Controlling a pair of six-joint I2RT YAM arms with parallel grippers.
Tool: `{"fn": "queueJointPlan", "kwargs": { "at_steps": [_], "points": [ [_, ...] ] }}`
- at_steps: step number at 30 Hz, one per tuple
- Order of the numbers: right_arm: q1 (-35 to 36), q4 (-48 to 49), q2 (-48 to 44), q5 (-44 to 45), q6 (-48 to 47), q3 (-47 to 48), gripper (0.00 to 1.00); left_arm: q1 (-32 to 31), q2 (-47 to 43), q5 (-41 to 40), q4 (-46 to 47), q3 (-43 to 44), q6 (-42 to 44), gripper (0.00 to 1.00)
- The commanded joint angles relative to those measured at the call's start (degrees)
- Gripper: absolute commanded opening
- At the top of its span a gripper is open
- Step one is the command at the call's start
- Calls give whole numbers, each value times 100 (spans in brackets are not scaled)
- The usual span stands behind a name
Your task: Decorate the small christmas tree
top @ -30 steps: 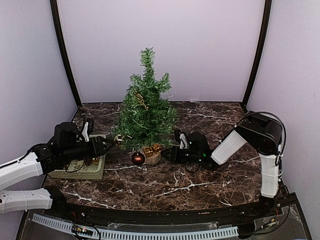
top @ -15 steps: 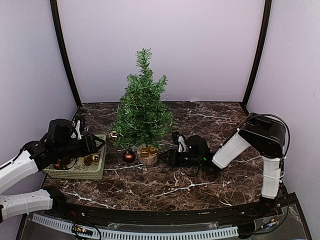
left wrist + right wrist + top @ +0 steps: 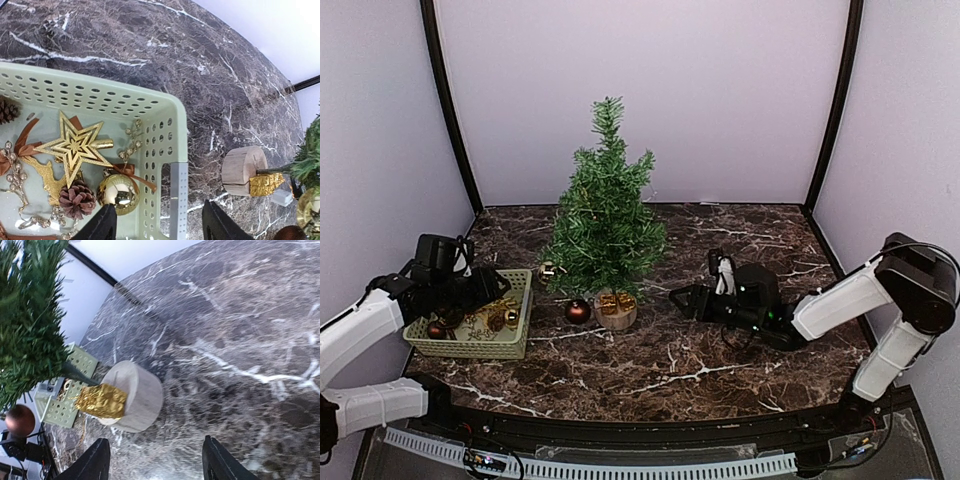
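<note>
The right hand (image 3: 682,297) has backed off right of the tree (image 3: 605,225) (upright, mid-table); the left hand (image 3: 488,287) hangs over the basket (image 3: 470,346). Both are wide and empty. Picking step, I judge: next, lower onto the gold bauble (image 3: 117,192) and close

Tree: we find the small christmas tree (image 3: 605,225) standing mid-table (image 3: 720,370).
Basket: the basket (image 3: 100,80) sits left of the tree's stump base (image 3: 617,318), apart from it.
Basket contents: star ornament (image 3: 75,147), with a pine cone (image 3: 77,199) and a bauble (image 3: 117,192) beside it.
Stump: a gift-box ornament (image 3: 101,401) touches it; a ball ornament (image 3: 578,311) lies just left, hanging or resting we cannot tell.
Left gripper (image 3: 157,225): over the basket's tree-side end.
Right gripper (image 3: 155,460): right of the stump, apart.
</note>
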Motion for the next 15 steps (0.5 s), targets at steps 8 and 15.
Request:
{"fn": "queueJointPlan", "kwargs": {
  "at_steps": [8,15],
  "points": [
    [-567,-466,-643,213,-496,-141,65,787,343,652,483,-746,-385,55],
    [-623,-363,-558,87,-533,-114,64,1269,487,681,1098,-1040,-550,48]
  ]
}}
